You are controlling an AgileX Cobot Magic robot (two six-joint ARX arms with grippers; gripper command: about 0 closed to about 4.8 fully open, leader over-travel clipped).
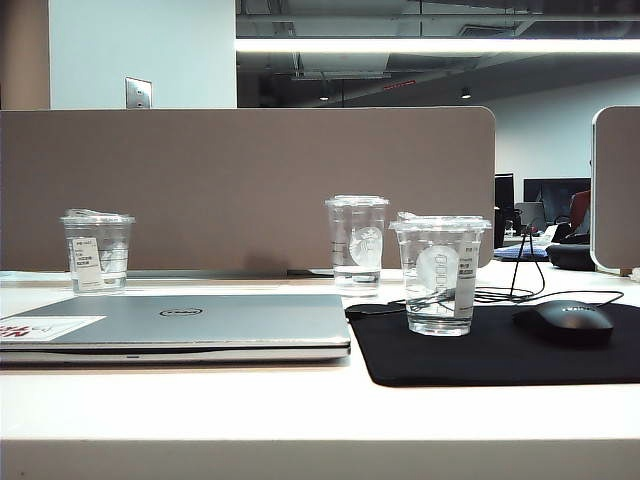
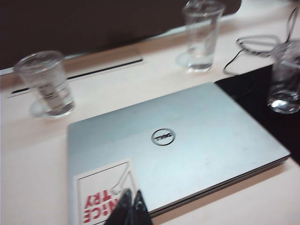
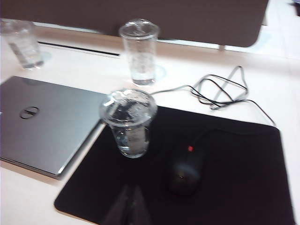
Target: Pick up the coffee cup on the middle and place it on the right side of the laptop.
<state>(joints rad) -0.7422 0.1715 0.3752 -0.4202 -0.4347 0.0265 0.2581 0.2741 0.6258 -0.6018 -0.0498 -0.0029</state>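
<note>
Cup [image 1: 440,272] sits upright on the black mat [image 1: 500,355] just right of the laptop [image 1: 190,325], while left gripper [image 2: 129,208] and right gripper [image 3: 129,206], both closed and empty, hang above the table's near side.

Both wrist views blurred; cup label [image 3: 135,136] unreadable.
</note>
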